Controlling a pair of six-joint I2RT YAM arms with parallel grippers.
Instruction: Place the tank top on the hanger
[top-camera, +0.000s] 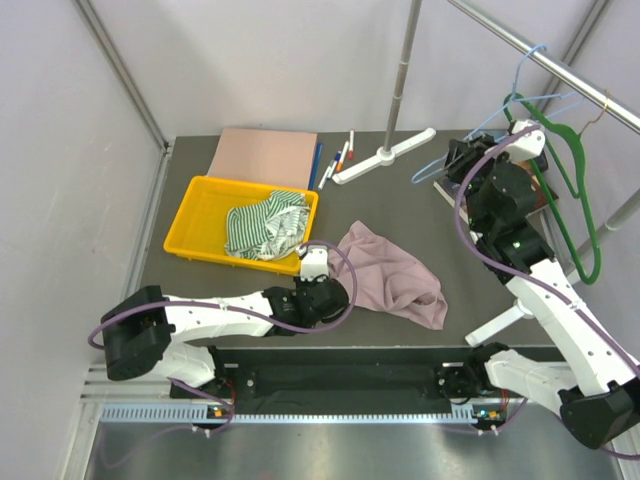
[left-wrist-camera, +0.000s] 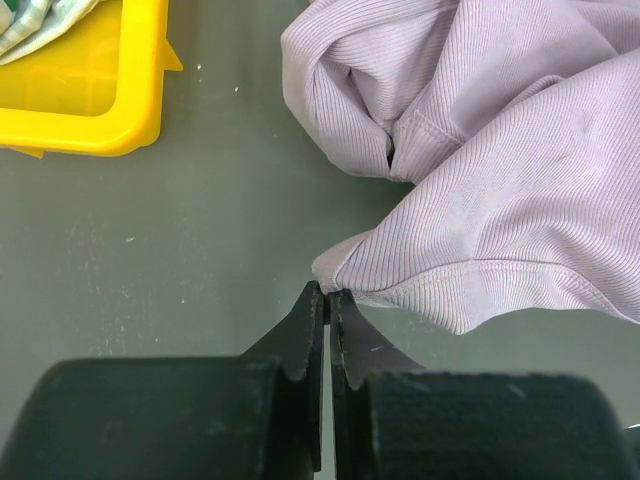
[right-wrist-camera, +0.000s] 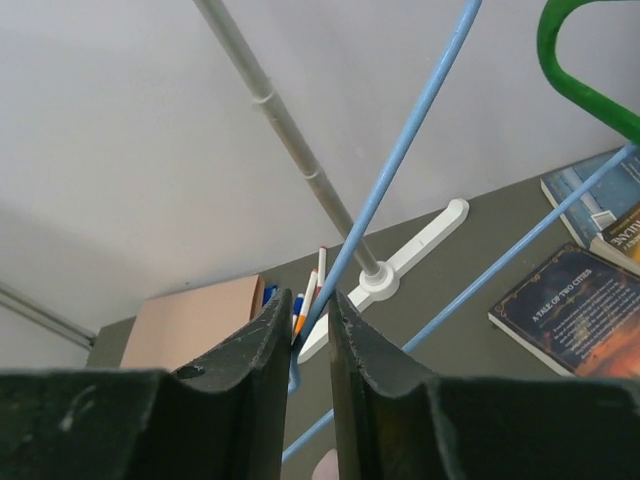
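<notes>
The pink-mauve tank top lies crumpled on the dark table. My left gripper is at its left edge. In the left wrist view the gripper is shut, with a fold of the tank top pinched at its tips. The light-blue wire hanger hangs from the rail at the back right. My right gripper is at its lower left corner. In the right wrist view the gripper is closing around the hanger's wire.
A yellow tray with a green-and-white striped cloth sits left of the tank top. A green plastic hanger hangs beside the blue one. The rack's pole base, pens, a pink board and books lie behind.
</notes>
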